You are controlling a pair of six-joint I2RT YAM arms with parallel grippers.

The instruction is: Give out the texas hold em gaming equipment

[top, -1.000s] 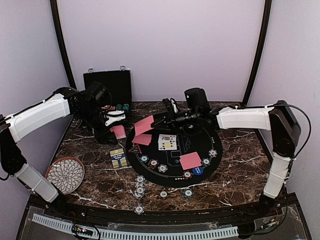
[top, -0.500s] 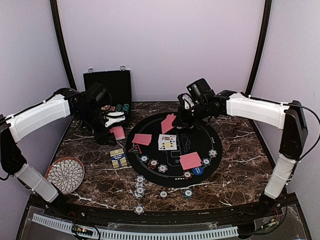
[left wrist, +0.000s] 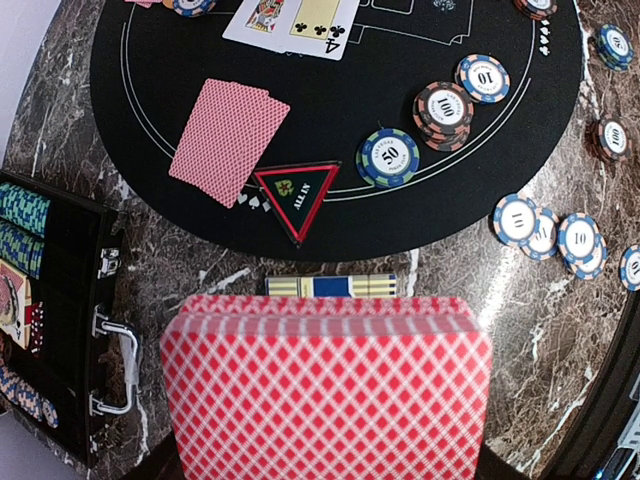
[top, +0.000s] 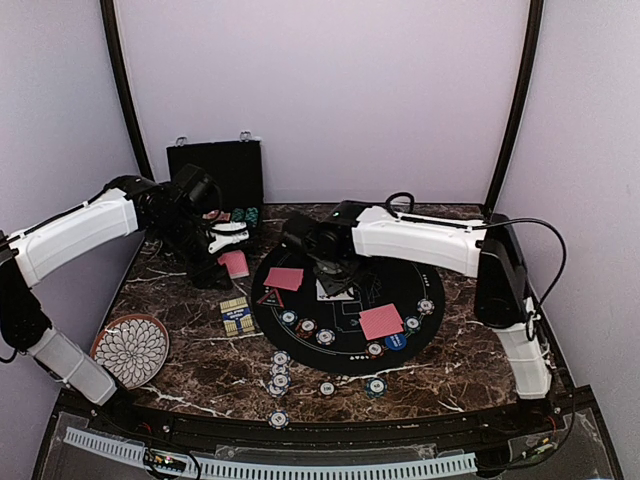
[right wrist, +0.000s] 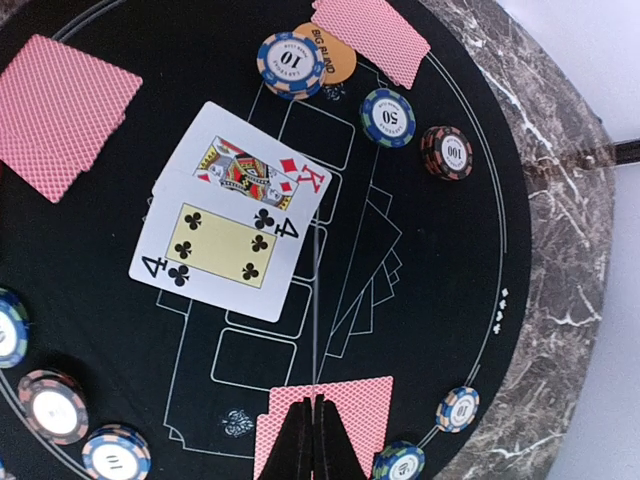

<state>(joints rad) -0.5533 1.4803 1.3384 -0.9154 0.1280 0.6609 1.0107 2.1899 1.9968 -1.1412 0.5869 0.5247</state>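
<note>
My left gripper is shut on a deck of red-backed playing cards, held over the marble left of the round black mat; in the top view that gripper is beside the mat's left edge. My right gripper is shut on a single card seen edge-on, above a red-backed pair. The face-up king and four lie mid-mat. Poker chips line the near rim. The triangle marker, the orange button and the blue button rest on the mat.
The black hinged case stands open at the back left with chips in it. A flower-patterned plate sits at the front left. A small blue-and-yellow box lies under the deck. Loose chips lie near the front edge.
The right arm has swung from the mat's far right side leftward over its centre, carrying a red-backed card that now hangs edge-on. The left arm and its deck have stayed put.
</note>
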